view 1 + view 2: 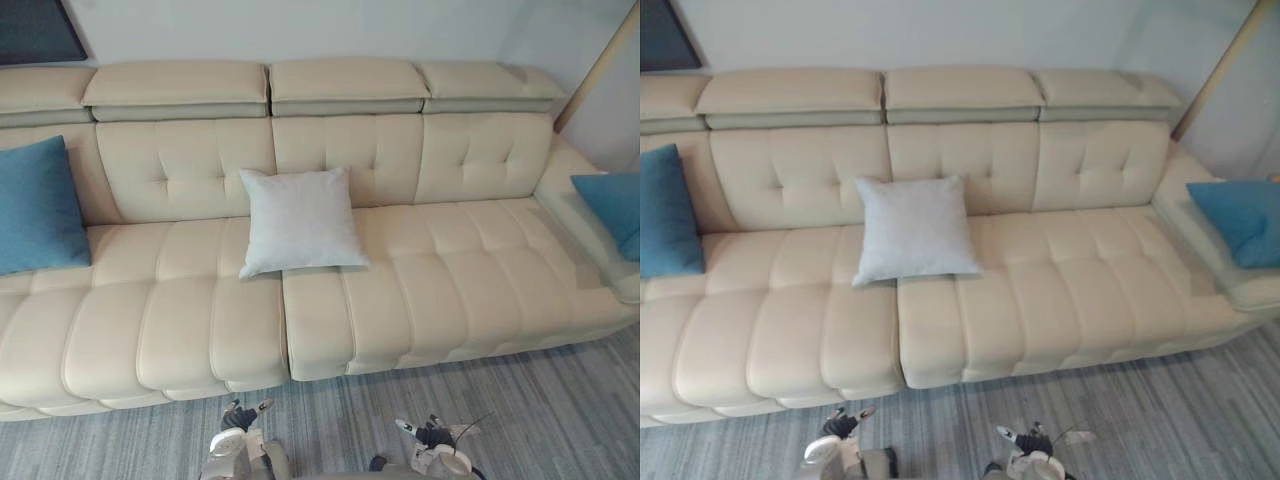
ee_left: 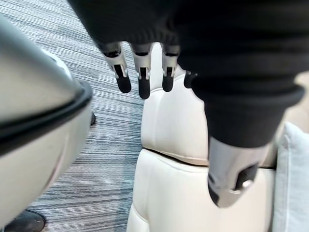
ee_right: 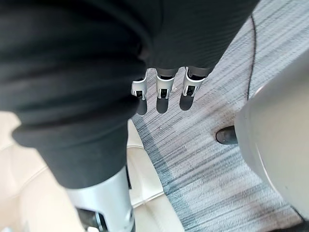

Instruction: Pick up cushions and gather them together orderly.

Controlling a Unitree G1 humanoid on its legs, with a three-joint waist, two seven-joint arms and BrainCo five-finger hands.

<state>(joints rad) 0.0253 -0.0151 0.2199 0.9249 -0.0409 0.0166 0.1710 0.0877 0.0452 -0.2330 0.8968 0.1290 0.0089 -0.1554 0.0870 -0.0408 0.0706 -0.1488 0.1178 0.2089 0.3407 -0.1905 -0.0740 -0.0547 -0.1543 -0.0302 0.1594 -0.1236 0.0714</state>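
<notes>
A pale grey cushion (image 1: 300, 220) leans against the backrest in the middle of the cream sofa (image 1: 440, 280). A blue cushion (image 1: 38, 205) stands at the sofa's left end, and another blue cushion (image 1: 612, 210) rests on the right armrest corner. My left hand (image 1: 240, 418) hangs well above the floor in front of the sofa, its fingers (image 2: 140, 77) relaxed and holding nothing. My right hand (image 1: 428, 432) is also well above the floor, its fingers (image 3: 163, 94) relaxed and empty. Both hands are well short of the cushions.
Grey striped carpet (image 1: 520, 420) runs along the sofa's front. A dark frame (image 1: 35, 30) hangs on the wall at the upper left. A slanted wooden pole (image 1: 600, 65) stands at the right end of the sofa.
</notes>
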